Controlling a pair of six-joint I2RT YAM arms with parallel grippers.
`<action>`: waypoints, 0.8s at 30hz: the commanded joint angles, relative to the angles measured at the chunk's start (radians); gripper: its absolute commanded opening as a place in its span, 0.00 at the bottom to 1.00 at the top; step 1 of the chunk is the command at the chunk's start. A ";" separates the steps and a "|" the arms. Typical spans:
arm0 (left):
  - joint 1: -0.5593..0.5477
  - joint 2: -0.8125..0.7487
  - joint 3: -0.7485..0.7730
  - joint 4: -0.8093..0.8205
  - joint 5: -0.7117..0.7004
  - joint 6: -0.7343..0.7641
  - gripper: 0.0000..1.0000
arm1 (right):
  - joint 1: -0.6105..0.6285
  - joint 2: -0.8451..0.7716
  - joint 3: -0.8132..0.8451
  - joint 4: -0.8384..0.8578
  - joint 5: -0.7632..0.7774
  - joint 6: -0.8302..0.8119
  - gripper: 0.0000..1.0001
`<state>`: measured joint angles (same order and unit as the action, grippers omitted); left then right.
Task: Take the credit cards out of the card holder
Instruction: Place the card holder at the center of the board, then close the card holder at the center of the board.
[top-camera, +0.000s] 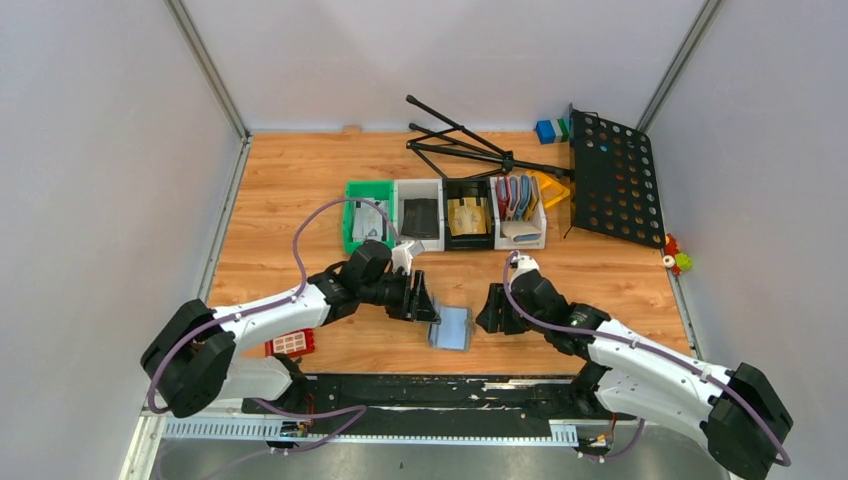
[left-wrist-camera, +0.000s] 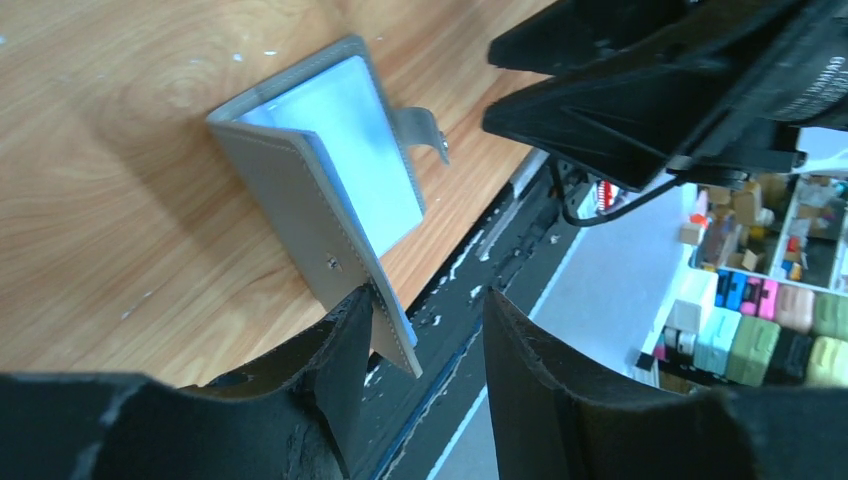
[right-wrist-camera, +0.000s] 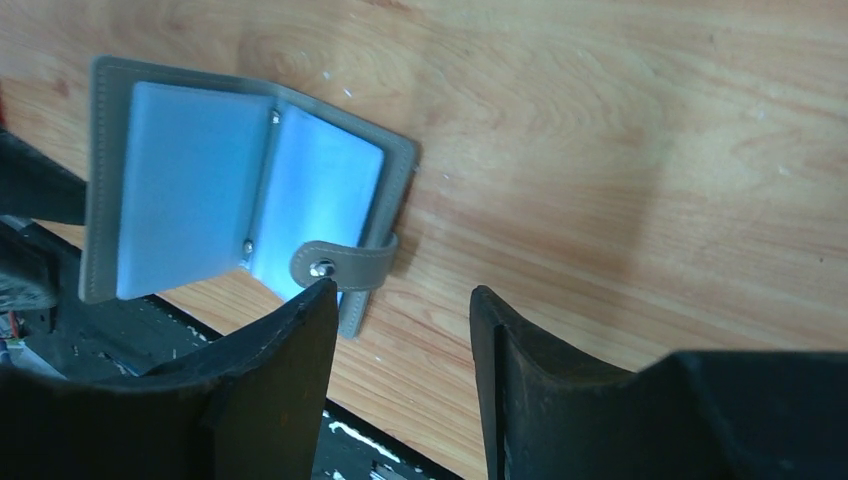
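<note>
The card holder (top-camera: 452, 328) lies open on the table (top-camera: 290, 180), low in the middle of the top view, between the two grippers. Its strap (right-wrist-camera: 345, 268) is undone and the pale blue pockets (right-wrist-camera: 190, 190) show. One cover (left-wrist-camera: 290, 220) stands up a bit. No cards stick out, so I cannot tell if any are inside. I think the opening is done and the pulling out is yet to do.

The left gripper (top-camera: 425, 303) is apart, with a corner of the raised cover between its fingers, not squeezed. The right gripper (top-camera: 488, 310) is apart too, just beside the strap, holding nothing.

Higher up stands a row of bins (top-camera: 420, 183). The green bin (top-camera: 349, 215) holds pale flat things I cannot make out. A black stand (top-camera: 612, 180) lies at the upper right. Nothing blocks the holder, but the two grippers are close and could bump.
</note>
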<state>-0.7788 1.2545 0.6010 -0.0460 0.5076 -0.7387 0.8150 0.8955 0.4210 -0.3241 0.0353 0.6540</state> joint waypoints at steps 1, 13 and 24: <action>-0.019 0.038 -0.027 0.180 0.085 -0.057 0.52 | -0.007 -0.016 -0.045 0.035 -0.013 0.044 0.51; -0.087 0.189 -0.007 0.426 0.153 -0.114 0.46 | -0.008 -0.016 -0.100 0.084 -0.015 0.075 0.47; -0.101 0.365 0.041 0.355 0.036 -0.051 0.39 | -0.025 -0.214 -0.116 -0.013 0.067 0.079 0.44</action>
<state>-0.8654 1.6115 0.5854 0.3325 0.6083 -0.8383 0.8005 0.7303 0.3111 -0.3199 0.0673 0.7223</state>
